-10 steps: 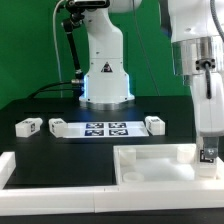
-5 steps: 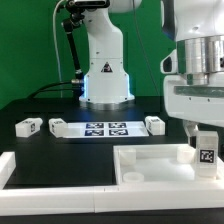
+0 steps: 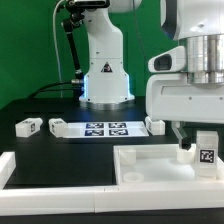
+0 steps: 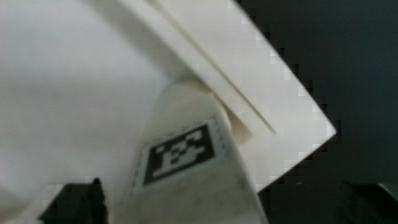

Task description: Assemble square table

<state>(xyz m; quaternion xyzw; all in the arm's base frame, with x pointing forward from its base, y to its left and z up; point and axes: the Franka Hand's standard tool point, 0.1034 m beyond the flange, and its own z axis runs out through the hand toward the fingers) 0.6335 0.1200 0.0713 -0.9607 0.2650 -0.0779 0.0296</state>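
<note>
Bench [image 3: 60, 142] is black, and most of it lies well off to one side of the tool [image 4: 222, 205]. Directly under the tool sits the tabletop [image 3: 165, 160], a white square with a raised rim. A long white rail [image 3: 50, 175] runs beside and in front of it. The marker board [image 3: 105, 129] lies farther off, near the arm's base.

One leg [image 3: 207, 151] stands upright at a corner of the tabletop, straight below the tool, with its tag facing out. In the wrist view the tool is released. Its dark fingertips [image 4: 80, 202] sit wide on either side of this leg, with a gap on each side.

Three more legs [image 3: 28, 126] [image 3: 57, 126] [image 3: 155, 124] lie loose on the bench, well apart from the tool.

The step in hand looks like fitting the first leg into its corner. I cannot tell how firmly it is seated. The next move probably calls for closing squarely on the leg again to twist it tighter. If it is already firm, the tool should rise straight up, so the leg is not knocked, and go for the nearest loose leg.
</note>
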